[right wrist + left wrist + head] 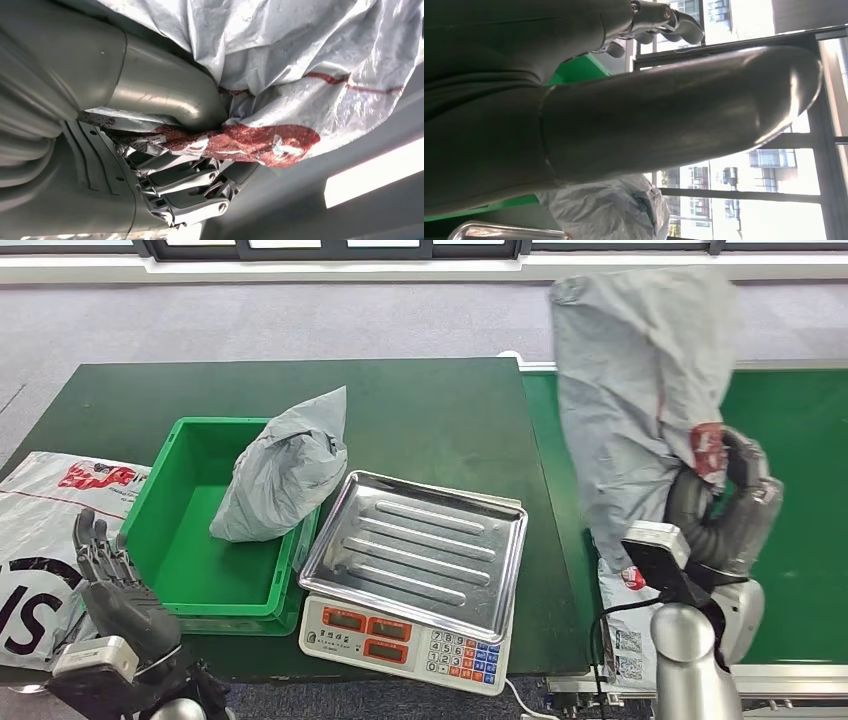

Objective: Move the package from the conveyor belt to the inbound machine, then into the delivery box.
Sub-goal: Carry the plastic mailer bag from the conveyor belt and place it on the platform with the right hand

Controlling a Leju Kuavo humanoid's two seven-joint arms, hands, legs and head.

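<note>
Grey package [635,400] held up above the green belt [800,500], hanging crumpled, clear of the surface. Right hand [725,502] grasps it at its red-printed edge; thumb and fingers [185,192] pinch the plastic. Scale [412,565] with steel tray just left of the belt. Green box [175,540] beyond it holds another grey bag [282,470]. Left hand [115,585] low beside the box, fingers apart, holding nothing.

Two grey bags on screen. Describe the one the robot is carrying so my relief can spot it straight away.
Find the green conveyor on the right. Above it the right hand grips a grey bag by its red-printed edge, so it hangs in the air. The other bag leans in the green bin, untouched.
</note>
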